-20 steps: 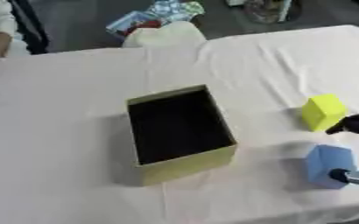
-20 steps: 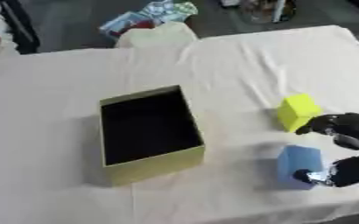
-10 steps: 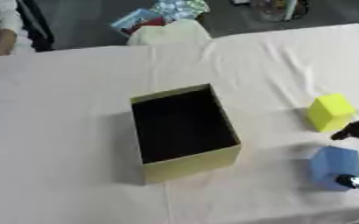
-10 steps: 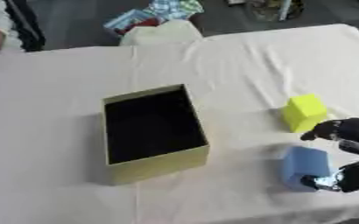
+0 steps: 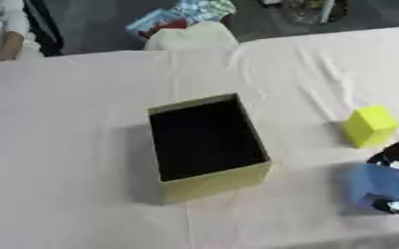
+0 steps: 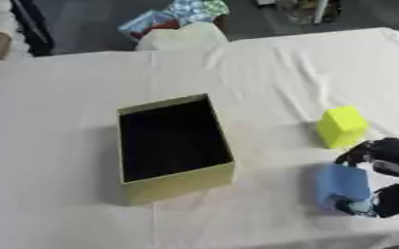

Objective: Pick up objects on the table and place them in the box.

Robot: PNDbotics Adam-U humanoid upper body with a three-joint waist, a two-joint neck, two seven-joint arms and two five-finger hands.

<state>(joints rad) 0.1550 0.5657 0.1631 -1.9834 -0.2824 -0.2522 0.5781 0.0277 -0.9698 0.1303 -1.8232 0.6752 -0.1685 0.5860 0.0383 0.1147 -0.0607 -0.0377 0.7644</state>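
The table (image 5: 66, 146) has a white cloth on it, with some wrinkles. It gives the blocks a flat place to sit.

The left hand does not show in either view.

Near the middle sits the box (image 6: 173, 146). It is yellow-green, open at the top and dark inside. I can see nothing in it, so I think no block has gone in yet. The open top faces up, so things can be dropped straight in.

To the right of the box, well apart from it, sits the yellow block (image 6: 342, 126). Nothing touches it. It is just beside the hand, on the far side, and I think it waits for its turn.

Nearer to the robot is the blue block (image 6: 342, 187). It looks to rest on the cloth. The right hand (image 6: 390, 177) comes in from the right edge and is curled around this block. Dark fingers bend over the far side, and another dark part with a shiny tip hooks the near corner. So the block is pinched from two sides, which is how you hold a thing before lifting it.

I think the lift comes next. The hand must carry the blue block left, over the box wall. If it goes too low, the block could bump the wall and push the box.
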